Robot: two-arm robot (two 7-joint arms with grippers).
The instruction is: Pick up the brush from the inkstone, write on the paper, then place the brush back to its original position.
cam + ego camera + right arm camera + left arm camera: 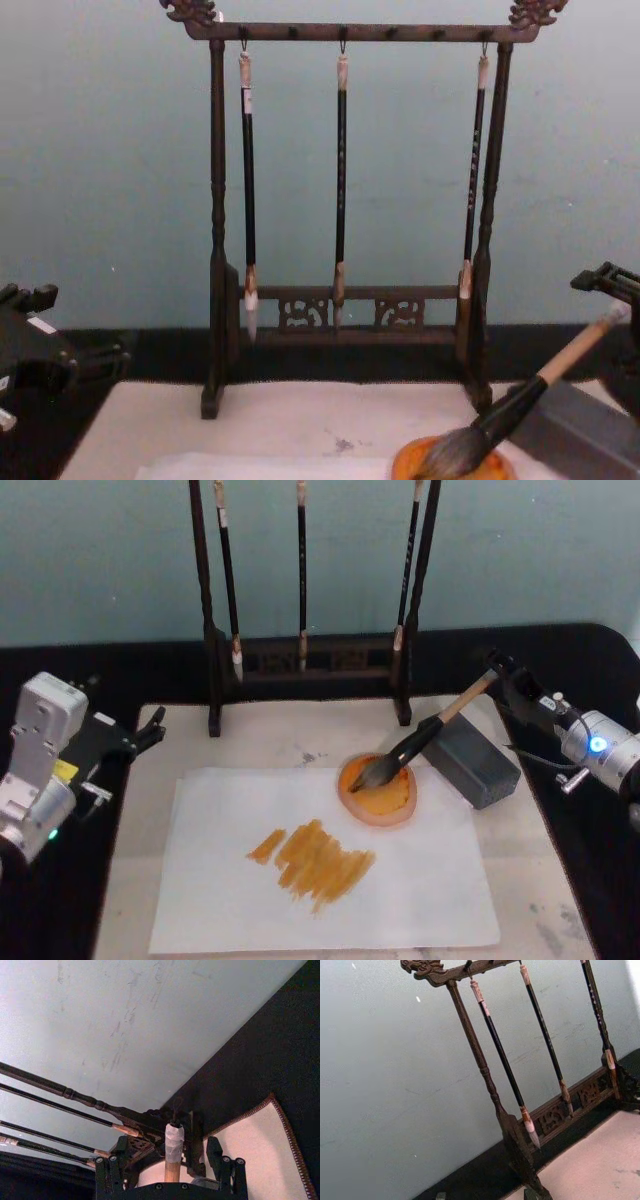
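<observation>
head view: the brush (415,745) rests across the inkstone (470,762), tip in the orange dish (378,792). the right gripper (497,668) sits at its handle end, jaws spread — best backed off straight. left gripper (152,728) parked, jaws open.

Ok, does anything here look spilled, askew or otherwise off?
Nothing spilled. The thick tan-handled brush leans tilted on the grey inkstone block, bristles in the orange dish, its handle end between the right claw's fingers. Orange strokes on the white paper sheet look deliberate. The left claw sits parked at the mat's left edge.
</observation>
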